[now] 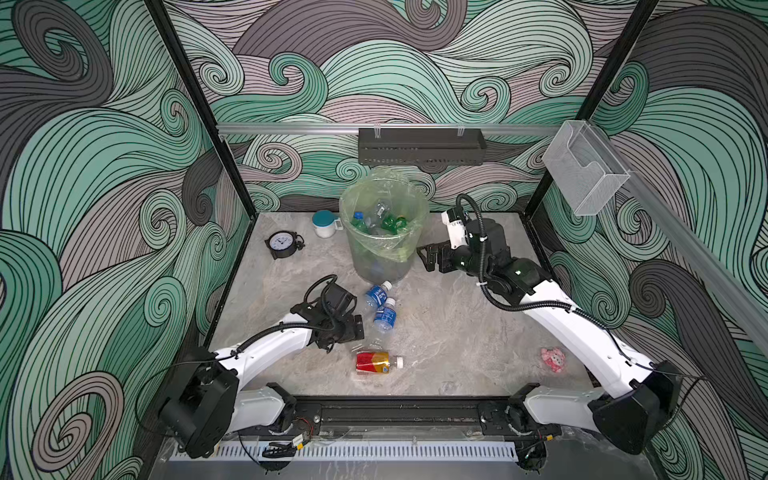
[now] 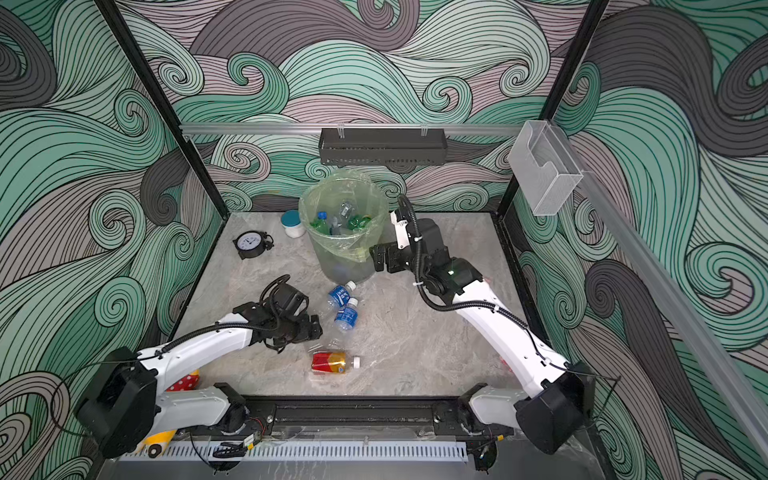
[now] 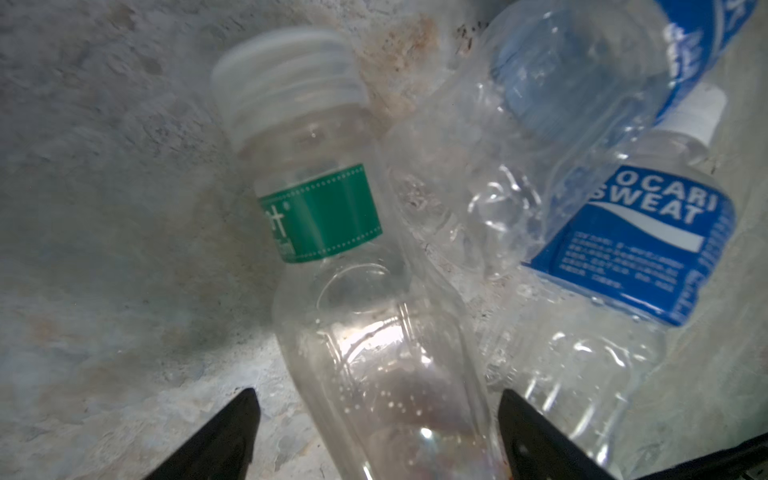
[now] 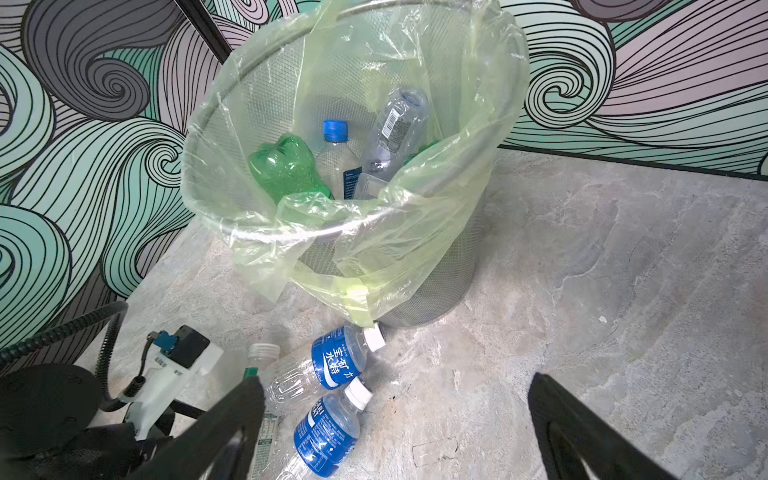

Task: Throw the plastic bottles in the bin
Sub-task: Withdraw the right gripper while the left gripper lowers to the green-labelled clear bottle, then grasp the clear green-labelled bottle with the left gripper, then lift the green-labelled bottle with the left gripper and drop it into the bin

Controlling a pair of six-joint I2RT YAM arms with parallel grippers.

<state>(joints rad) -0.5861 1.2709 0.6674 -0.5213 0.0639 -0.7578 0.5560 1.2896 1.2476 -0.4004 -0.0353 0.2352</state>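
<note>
**Four bottles on the desk, several in the bin**

Left claw point(image 3: 376, 399) is low over the desk point(image 1: 457, 332) with its jaws wide. It straddles the lower body of a clear green-label bottle point(image 3: 361, 270) lying on its side. I see a gap at one finger. The other is right at the plastic, and I can't call contact, so no grip as far as I can see.

Two blue-label bottles point(image 1: 376, 296) lie just beside it, one against the other, near the foot of the bin point(image 1: 376, 266). The red-and-yellow bottle point(image 1: 376, 362) lies on its side nearer the arm bases, apart from those.

Right claw point(image 4: 395, 382) hangs just beside the bin, above the desk, jaws wide and holding nothing.

The bin stands upright at the back of the desk. Inside I make out a green bottle point(image 4: 286, 166), a blue-capped one point(image 4: 336, 158) and a clear one point(image 4: 395, 124). I can't separate the ones underneath.
</note>
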